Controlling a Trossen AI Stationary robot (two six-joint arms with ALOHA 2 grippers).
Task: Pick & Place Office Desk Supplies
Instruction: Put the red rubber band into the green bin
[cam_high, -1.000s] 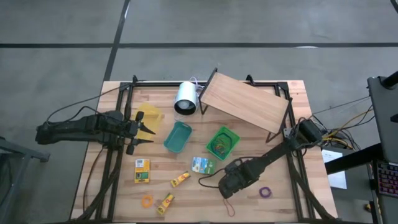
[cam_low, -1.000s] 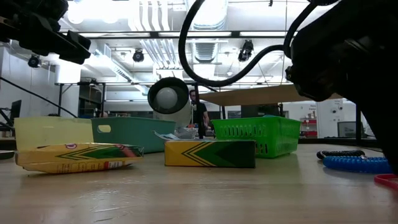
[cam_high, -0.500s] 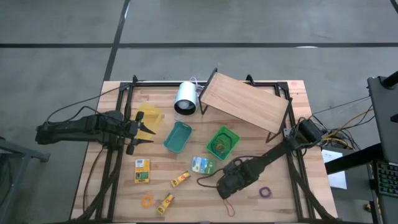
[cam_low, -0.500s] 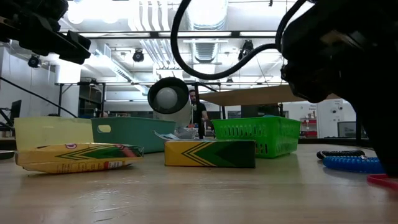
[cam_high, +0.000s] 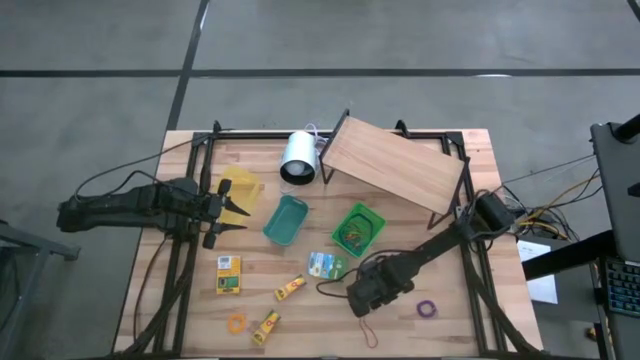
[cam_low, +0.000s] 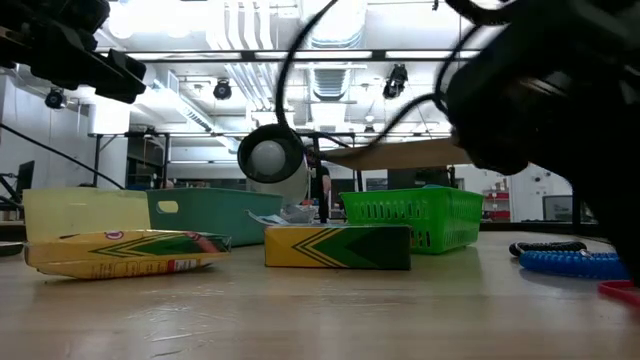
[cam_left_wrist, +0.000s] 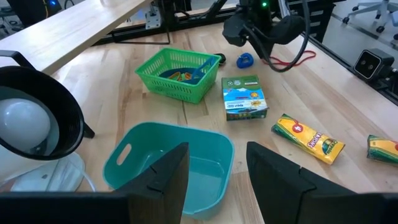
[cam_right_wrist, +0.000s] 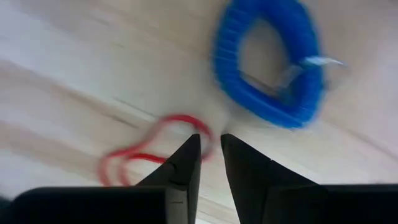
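Two arms work over the wooden surface (cam_high: 460, 320). The right tool (cam_right_wrist: 210, 163) is low over the near-right part of the surface, its fingers drawn to a narrow gap and holding nothing. Just beyond its tips lies a red rubber-band loop (cam_right_wrist: 149, 149), and past that a blue coiled loop (cam_right_wrist: 268, 68); both rest flat on the wood, close together but not clearly touching. From above, the right arm's wrist covers this spot, and only the tail of the red loop (cam_high: 368, 330) shows at its near side, with a purple loop (cam_high: 427, 308) a little to the right.

The left tool (cam_high: 236, 213) hangs at the left side of the surface, its fingers part open and empty, pointing toward a teal tray (cam_high: 286, 220). A yellow tray (cam_high: 240, 187) lies just beside it on the far side.

Other supplies lie spread across the near half. A green-and-white packet (cam_high: 326, 265) sits near the middle, just near of a green basket (cam_high: 358, 229) that holds a few small items. Left of the packet are a yellow crayon tube (cam_high: 290, 288), a second one (cam_high: 266, 326) nearer the edge, a yellow-and-green box (cam_high: 229, 274), and an orange loop (cam_high: 236, 322).

At the far side a white cylinder (cam_high: 298, 156) lies by a slanted wooden board (cam_high: 392, 165).
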